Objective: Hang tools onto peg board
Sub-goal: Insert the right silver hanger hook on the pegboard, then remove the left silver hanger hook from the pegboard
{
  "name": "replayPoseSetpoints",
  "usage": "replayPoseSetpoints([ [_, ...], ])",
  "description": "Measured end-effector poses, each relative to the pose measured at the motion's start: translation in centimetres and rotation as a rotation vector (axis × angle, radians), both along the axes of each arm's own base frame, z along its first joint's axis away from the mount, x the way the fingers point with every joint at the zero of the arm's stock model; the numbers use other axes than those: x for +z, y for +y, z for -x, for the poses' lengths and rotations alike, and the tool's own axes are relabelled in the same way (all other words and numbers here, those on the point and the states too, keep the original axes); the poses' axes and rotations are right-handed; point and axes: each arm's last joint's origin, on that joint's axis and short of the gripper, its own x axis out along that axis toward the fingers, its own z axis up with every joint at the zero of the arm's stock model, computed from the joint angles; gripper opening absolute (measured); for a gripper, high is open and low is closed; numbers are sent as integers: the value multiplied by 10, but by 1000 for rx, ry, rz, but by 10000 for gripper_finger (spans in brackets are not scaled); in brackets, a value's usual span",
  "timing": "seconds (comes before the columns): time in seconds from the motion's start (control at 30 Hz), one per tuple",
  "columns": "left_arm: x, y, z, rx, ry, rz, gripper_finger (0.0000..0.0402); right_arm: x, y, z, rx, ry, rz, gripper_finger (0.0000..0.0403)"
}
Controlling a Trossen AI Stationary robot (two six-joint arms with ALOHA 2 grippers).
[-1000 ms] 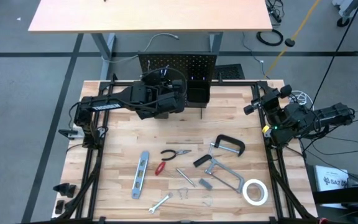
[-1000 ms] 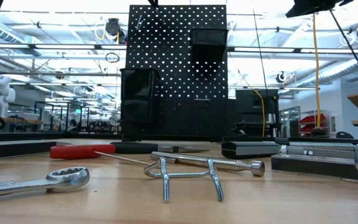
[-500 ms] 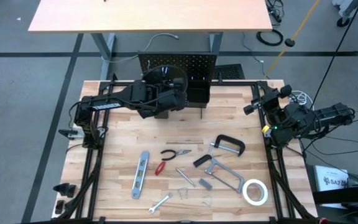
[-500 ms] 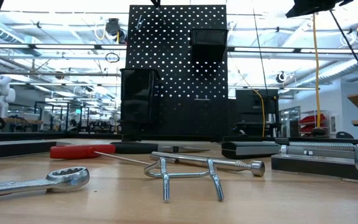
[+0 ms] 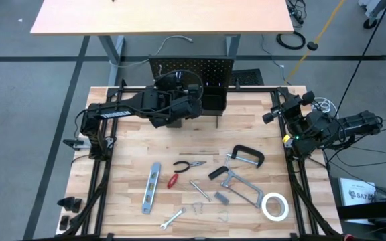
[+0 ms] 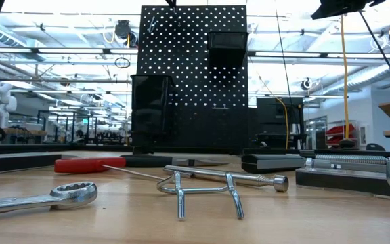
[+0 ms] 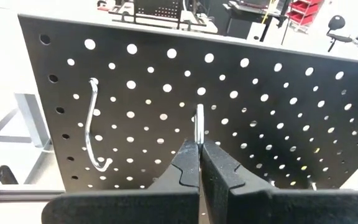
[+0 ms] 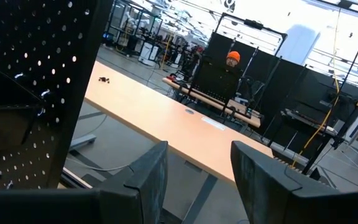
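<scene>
Two fingers of the left pincer (image 7: 199, 163) pinch a silver hook (image 7: 199, 124) against the peg board (image 7: 278, 118). Right pincer (image 8: 194, 171), spread and empty, waits at the bench (image 5: 133, 154) edge.

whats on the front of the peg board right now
A silver hook hangs on the peg board; the left gripper, shut on a second hook, covers that hook's lower end. No tools hang there.

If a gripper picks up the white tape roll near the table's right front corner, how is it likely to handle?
The white tape roll lies flat on its side, so it probably won't roll unless stood on edge. It looks like a thin ring with an open centre, so likely light. Its smooth rim may slip from a shallow pinch.
</scene>
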Motion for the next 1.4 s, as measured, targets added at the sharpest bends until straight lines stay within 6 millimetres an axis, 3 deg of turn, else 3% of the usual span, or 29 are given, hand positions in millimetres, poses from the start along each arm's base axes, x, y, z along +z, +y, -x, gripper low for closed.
replayPoseSetpoints([
  [0.27, -3, 0, -1, -14, 15, 22, 4, 0, 0, 0, 0, 0, 0, 167],
  [0.93, -8, -2, 1, -54, 90, 64, 101, 0, 0, 0, 0, 0, 0, 167],
  [1.2, 0, -22, 4, -93, 171, -40, 103, 0, 0, 0, 0, -2, -2, 167],
  [1.4, 20, -39, 26, -132, 147, -82, 103, 0, 0, 0, 1, -3, -2, 167],
])
